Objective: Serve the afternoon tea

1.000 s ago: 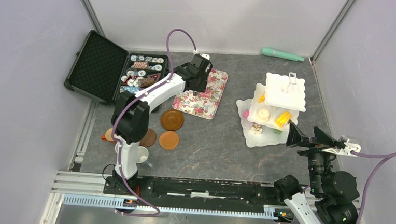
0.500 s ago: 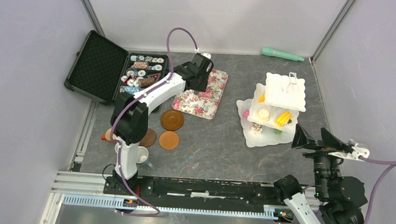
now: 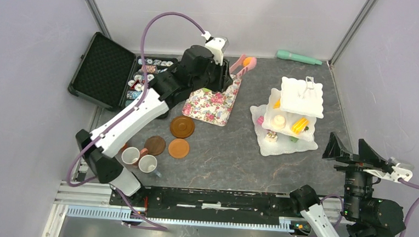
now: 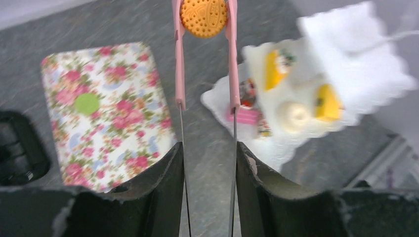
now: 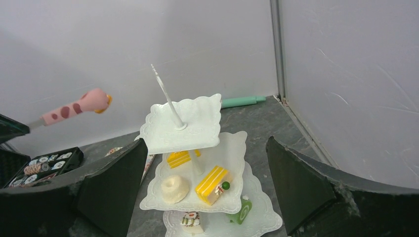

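Note:
My left gripper [image 3: 224, 75] [image 4: 209, 148] is shut on the thin metal arms of pink tongs [image 3: 239, 67] [image 4: 179, 69]. The tongs' tips pinch a round orange biscuit [image 3: 247, 60] [image 4: 203, 17] in the air past the floral tray's far corner. The white three-tier stand [image 3: 302, 96] [image 5: 185, 121] carries yellow cake slices [image 5: 213, 184], a white ring cake [image 5: 173, 188] and a green roll [image 5: 240, 210]. Three brown saucers [image 3: 182, 127] and two mugs [image 3: 131, 155] sit at the near left. My right gripper [image 3: 349, 150] [image 5: 206, 143] is open and empty, near and right of the stand.
The floral tray [image 3: 211, 105] [image 4: 108, 113] lies left of the stand, a green disc [image 4: 87, 103] on it. An open black case of poker chips [image 3: 149, 73] sits at the far left. A green tool [image 3: 299, 58] lies along the back wall.
My left arm rose off the floral tray, lifting the tongs and biscuit up and rightward. The right gripper drew back to the right, away from the stand. A second mug came into view.

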### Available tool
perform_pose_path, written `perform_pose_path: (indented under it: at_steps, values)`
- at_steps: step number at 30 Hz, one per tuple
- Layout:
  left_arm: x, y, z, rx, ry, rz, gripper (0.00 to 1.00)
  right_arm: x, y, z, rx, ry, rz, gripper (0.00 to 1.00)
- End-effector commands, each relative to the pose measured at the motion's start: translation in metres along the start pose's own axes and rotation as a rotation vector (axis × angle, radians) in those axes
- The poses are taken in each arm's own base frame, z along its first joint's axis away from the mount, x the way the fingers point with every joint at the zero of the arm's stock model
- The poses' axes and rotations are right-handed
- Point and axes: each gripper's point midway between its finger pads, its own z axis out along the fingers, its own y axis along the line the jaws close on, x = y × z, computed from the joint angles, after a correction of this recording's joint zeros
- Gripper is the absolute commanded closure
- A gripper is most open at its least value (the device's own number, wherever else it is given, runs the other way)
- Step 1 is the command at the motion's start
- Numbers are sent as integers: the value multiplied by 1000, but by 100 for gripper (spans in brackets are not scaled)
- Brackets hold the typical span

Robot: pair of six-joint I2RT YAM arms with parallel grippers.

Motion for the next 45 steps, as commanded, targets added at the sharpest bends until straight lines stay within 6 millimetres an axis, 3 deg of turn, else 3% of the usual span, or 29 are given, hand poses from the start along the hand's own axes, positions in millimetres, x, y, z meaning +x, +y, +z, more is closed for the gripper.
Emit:
perform_pose_path:
  at_steps: [1,6,15,22,30,35,45]
  values:
    - [-42,-69,-40,249,-142,11,81,-19,-12,-13,13,-77,39,2]
    - [-45,-114,-47,371,-161,19,81,-16,-8,-11,-1,-68,48,2]
    - [-33,-154,-25,445,-120,53,81,-13,-7,-13,-6,-55,54,2]
    - [-27,-157,-9,436,-100,56,74,-12,-7,-12,-6,-53,54,2]
    - [-24,-156,-7,424,-93,62,54,-9,-6,-11,-7,-48,54,2]
    - [-26,-156,-8,426,-100,68,47,-9,-6,-12,-9,-47,58,2]
    - [-33,-150,-19,407,-127,79,50,-8,-6,-12,-8,-44,59,2]
